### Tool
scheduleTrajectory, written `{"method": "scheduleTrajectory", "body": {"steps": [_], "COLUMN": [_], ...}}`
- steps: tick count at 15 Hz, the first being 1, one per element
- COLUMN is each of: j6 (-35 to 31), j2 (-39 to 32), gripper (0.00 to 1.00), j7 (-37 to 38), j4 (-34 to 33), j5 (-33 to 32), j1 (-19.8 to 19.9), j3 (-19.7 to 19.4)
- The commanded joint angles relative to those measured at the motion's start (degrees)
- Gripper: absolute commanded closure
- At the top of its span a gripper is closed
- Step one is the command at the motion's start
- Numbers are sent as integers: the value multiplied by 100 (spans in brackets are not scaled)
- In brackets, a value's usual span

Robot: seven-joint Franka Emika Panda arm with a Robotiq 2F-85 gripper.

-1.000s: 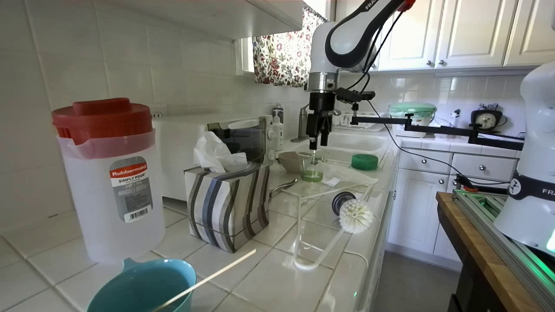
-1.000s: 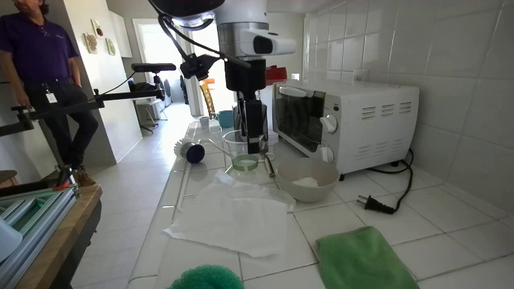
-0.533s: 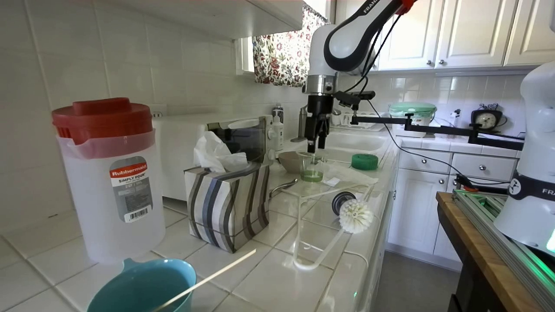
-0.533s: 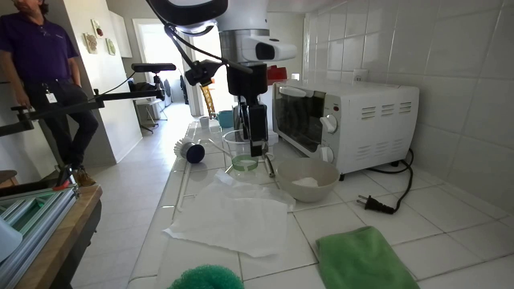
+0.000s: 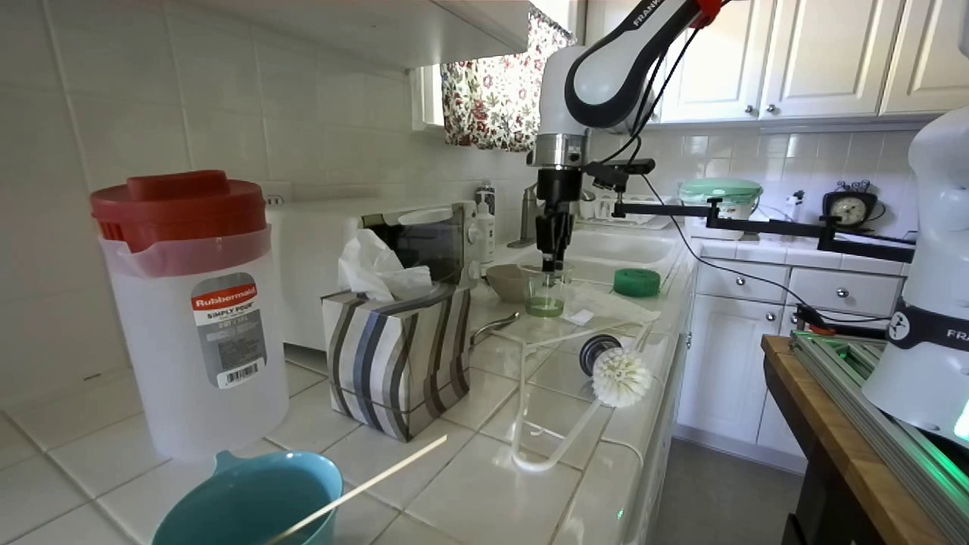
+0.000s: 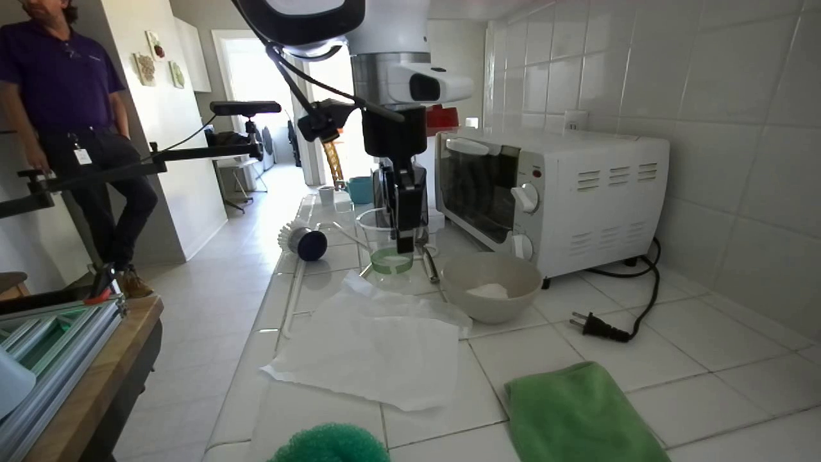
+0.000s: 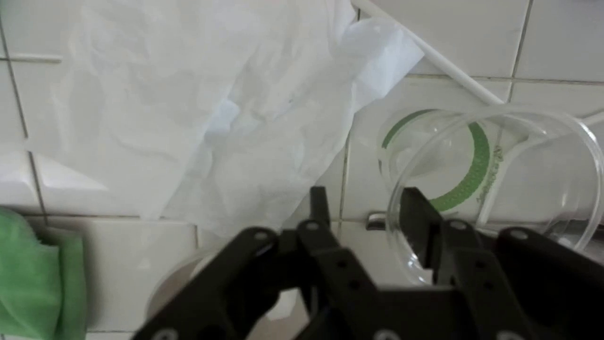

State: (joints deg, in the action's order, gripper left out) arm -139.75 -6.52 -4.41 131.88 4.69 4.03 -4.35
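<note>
Clear plastic cup (image 7: 480, 163), green-banded, one: upright below my end effector (image 7: 365, 203), its rim between the spread fingers; I judge the approach made, the grip not yet.

At three o'clock in the wrist view the cup (image 7: 473, 181) is clear, smooth and glossy, probably plastic; the paper (image 7: 236, 123) at ten is crinkled and matt, the cloth (image 7: 28, 278) at eight napped and matt, the tiles (image 7: 113, 264) beneath shiny. In an exterior view, the scrubber (image 6: 330, 444) at seven is rough mesh.
</note>
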Motion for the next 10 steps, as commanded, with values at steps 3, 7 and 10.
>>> {"method": "scheduleTrajectory", "body": {"steps": [3,7,10], "j6": [-60,38,42], "j2": [-11,100,400], "gripper": [99,98,98], "j7": [-261,-114,-43], "j4": [-1,47,273], "j5": [139,-12,-9], "j1": [59,53,110], "j3": [52,17,-61]}}
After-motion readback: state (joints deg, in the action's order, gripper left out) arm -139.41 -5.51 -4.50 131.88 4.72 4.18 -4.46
